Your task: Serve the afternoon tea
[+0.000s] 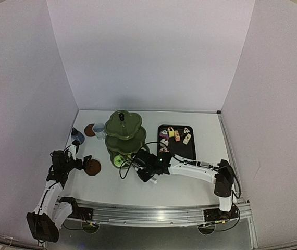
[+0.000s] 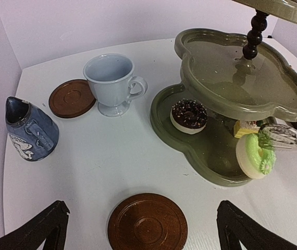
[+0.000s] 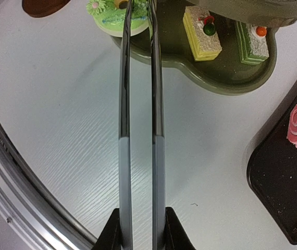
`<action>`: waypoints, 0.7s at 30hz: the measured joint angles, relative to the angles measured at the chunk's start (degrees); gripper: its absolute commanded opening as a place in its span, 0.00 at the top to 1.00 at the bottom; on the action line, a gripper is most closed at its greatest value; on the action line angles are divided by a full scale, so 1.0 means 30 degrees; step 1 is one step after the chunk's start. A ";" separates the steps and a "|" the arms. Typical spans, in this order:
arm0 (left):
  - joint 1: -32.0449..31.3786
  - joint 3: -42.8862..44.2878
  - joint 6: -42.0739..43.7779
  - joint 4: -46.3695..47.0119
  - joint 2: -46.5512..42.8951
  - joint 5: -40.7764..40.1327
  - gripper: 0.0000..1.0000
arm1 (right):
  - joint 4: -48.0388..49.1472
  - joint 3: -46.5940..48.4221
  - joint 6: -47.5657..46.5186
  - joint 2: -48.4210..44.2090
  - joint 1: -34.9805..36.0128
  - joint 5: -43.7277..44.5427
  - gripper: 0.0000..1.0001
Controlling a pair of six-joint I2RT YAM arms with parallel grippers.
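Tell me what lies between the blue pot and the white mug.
A brown round coaster lies between the blue pot and the white mug. The left wrist view shows it most clearly.

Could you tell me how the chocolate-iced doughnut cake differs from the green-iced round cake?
The chocolate-iced doughnut cake lies flat and free on the olive-green stand's lowest tier; the green-iced round cake stands tilted at its rim, pinched by thin metal tongs. Both are round with pale bases.
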 measured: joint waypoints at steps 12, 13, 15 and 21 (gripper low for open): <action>0.0036 0.0000 0.0005 0.0000 0.0000 0.0035 0.00 | 0.0398 0.1685 0.0065 0.2587 0.0000 0.2314 1.00; 0.0036 0.0000 0.0000 0.0000 0.0000 0.0036 0.00 | 0.0436 0.1794 0.0065 0.2701 0.0000 0.2424 1.00; 0.0036 0.0000 0.0007 0.0000 0.0000 0.0079 0.00 | 0.0451 0.1886 0.0072 0.2849 0.0000 0.2598 1.00; 0.0036 0.0000 0.0007 0.0000 -0.0007 0.0101 0.00 | 0.0451 0.1990 0.0086 0.3377 0.0000 0.2755 0.87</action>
